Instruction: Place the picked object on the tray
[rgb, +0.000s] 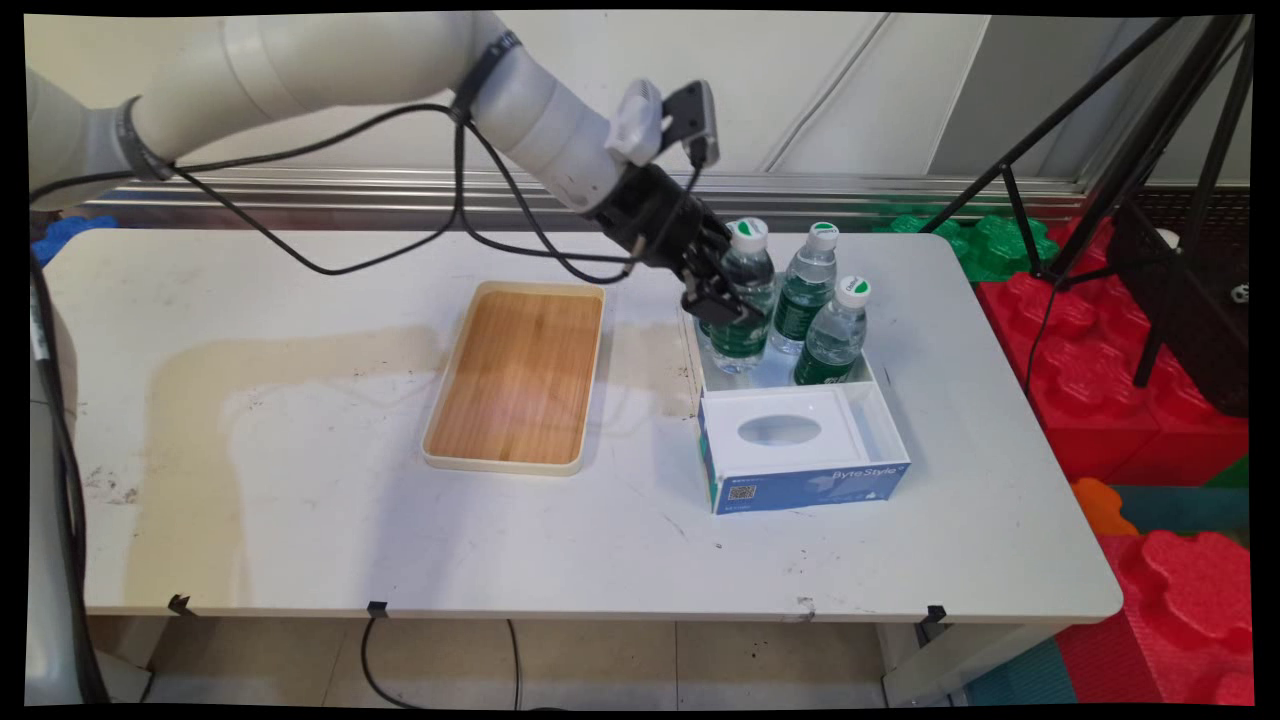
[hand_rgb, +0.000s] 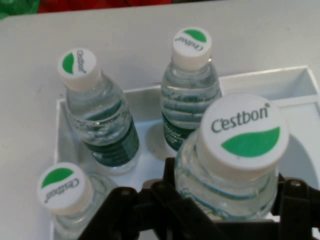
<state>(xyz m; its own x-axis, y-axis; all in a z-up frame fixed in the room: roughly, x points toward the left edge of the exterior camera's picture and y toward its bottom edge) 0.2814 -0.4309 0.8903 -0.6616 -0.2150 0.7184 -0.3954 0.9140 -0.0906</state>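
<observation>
Nearest on the bench (rgb: 250, 500), one tissue box (rgb: 800, 485) is seen in the near compartment of a white bin (rgb: 885, 410). One wooden tray (rgb: 515, 375) lies to its left, well apart and with nothing on it.

The bin's far compartment holds the bottles. Four are counted in the hand view, all upright with white, green-marked caps. Only three are plainly made out in the main view, and the fourth is largely hidden behind the arm.

The claw (rgb: 725, 305) has been brought down over the far compartment. It is judged to be clamped on one bottle (rgb: 752, 285) (hand_rgb: 235, 165), with black fingers pressed against both flanks below the cap. That bottle is being raised off the bin floor. The three other bottles (hand_rgb: 102, 125) stand just beside it, untouched by the claw as far as can be seen. The moment is thus judged to be one of lifting.
</observation>
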